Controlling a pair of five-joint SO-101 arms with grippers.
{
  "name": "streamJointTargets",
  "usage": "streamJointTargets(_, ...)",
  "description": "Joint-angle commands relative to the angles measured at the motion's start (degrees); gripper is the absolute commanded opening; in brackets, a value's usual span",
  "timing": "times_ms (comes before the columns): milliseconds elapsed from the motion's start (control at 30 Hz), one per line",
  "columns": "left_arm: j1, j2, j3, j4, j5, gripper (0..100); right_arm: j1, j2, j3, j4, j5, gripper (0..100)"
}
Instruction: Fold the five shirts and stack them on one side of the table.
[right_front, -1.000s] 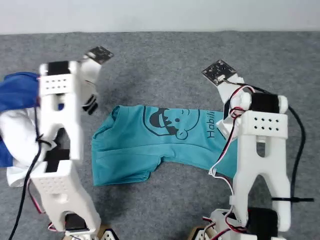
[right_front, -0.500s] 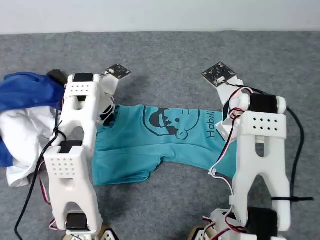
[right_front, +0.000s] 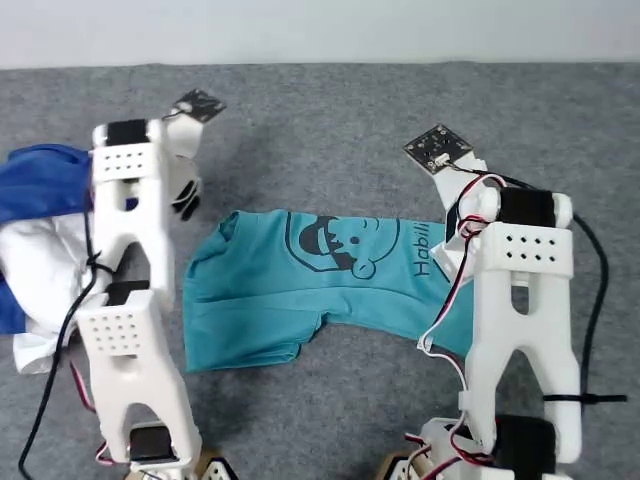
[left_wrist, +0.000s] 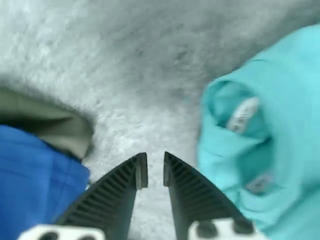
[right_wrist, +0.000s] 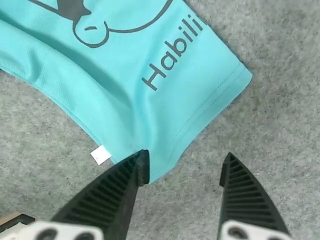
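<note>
A teal shirt (right_front: 300, 290) with a dark print lies partly folded and rumpled at the middle of the grey table. Its collar end (left_wrist: 250, 115) points toward the left arm. My left gripper (right_front: 185, 195) hangs over bare table between that collar and the pile of shirts. Its fingers (left_wrist: 154, 170) are shut to a narrow slit with nothing in them. My right gripper (right_wrist: 185, 167) stands open just above the shirt's hem corner (right_wrist: 220, 85). One fingertip (right_wrist: 141, 165) lies at the cloth's edge and the other is over bare table.
A blue shirt (right_front: 40, 180) and a white shirt (right_front: 40, 270) lie heaped at the table's left edge. An olive-grey piece of cloth (left_wrist: 50, 120) shows beside the blue shirt (left_wrist: 35, 170). The far strip of the grey table (right_front: 330, 130) is bare.
The left arm swung in over the teal shirt's collar half a second ago and has swung back out to the left. The shirt's collar edge did not shift. The right arm kept still.
</note>
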Motion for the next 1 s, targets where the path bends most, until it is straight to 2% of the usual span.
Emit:
streamJointTargets(0,4.13,-1.23,-5.23,5.10,0.09,7,-0.31,-2.59,-0.44,-0.66,-0.62,23.8)
streamJointTargets(267,8.97,-0.53,-0.04,4.57,0.26,7,-0.22,-2.68,-0.44,-0.40,-0.62,23.8)
streamJointTargets(567,7.74,-0.53,10.95,-3.52,0.26,7,-0.22,-2.59,-0.44,-0.84,-0.62,23.8)
streamJointTargets(967,-3.60,-0.53,12.18,-13.98,-0.09,7,-0.22,-2.59,-0.44,-0.84,-0.62,23.8)
